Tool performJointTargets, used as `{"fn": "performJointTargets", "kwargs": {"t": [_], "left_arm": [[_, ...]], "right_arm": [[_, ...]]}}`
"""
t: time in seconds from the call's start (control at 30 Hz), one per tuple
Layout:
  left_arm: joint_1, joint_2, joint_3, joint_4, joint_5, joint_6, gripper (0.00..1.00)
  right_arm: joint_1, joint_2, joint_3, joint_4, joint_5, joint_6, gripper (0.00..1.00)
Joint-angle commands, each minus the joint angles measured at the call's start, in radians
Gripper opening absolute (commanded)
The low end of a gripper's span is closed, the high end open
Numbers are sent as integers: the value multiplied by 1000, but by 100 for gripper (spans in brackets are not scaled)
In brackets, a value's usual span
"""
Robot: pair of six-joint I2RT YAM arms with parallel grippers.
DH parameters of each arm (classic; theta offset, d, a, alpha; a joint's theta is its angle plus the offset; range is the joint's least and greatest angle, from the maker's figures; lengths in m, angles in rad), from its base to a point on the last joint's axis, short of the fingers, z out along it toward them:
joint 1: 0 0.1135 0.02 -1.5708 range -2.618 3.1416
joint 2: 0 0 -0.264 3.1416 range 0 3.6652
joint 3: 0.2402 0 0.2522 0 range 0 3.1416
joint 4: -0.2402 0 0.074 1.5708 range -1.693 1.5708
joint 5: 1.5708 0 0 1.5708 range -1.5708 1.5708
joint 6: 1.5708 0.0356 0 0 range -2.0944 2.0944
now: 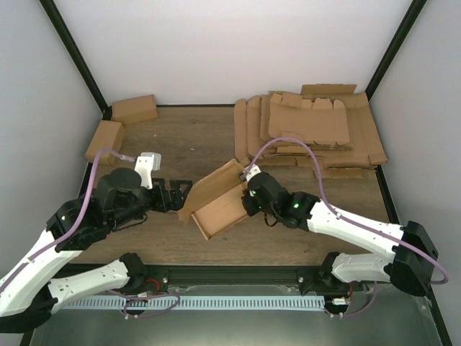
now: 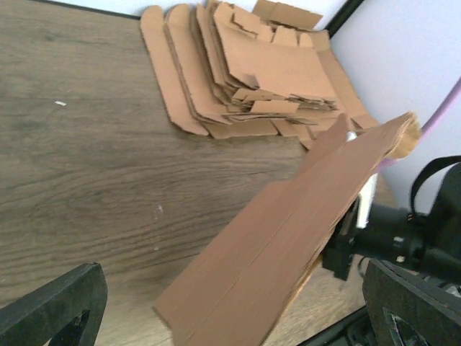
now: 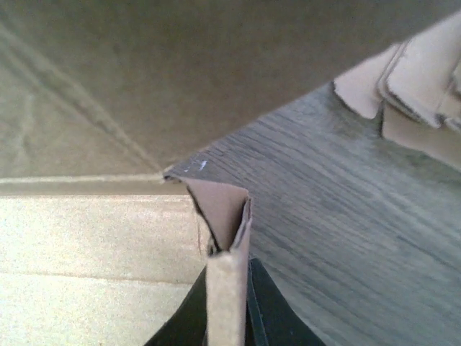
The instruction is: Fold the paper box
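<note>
brown cardboard everywhere. one paper box (image 1: 220, 205) is counted, partly folded into an open tray with one long flap raised, lying between the two grippers. the right gripper (image 1: 248, 197) is clamped on the tray's end wall; in its wrist view, dark fingers (image 3: 270, 321) are seen pinching a folded cardboard edge. the left gripper (image 1: 178, 194) is spread wide with nothing held; its black fingers (image 2: 54, 306) frame the raised flap just ahead, and contact cannot be told. that flap stands in the way between the two grippers and hides the tray's inside from the left wrist. one pile of flat blanks (image 1: 310, 130) is stacked on the table (image 1: 187, 140) beyond the right gripper, sheet count unreadable. two finished pieces are seen far ahead of the left gripper: a folded box (image 1: 135, 109) and a second folded box (image 1: 104, 140).
</note>
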Motion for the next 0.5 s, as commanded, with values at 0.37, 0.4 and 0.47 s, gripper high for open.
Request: {"fn": "performJointTargets", "kwargs": {"t": [0.37, 0.4, 0.47], "left_arm": [[-2, -106, -263, 35, -50, -181, 100], [-2, -109, -286, 47, -36, -191, 100], [-1, -115, -340, 79, 8, -204, 100]], "right_arm": [[-75, 126, -265, 324, -304, 340, 1], [-76, 145, -267, 333, -301, 347, 1], [-76, 189, -266, 349, -292, 355, 1]]}}
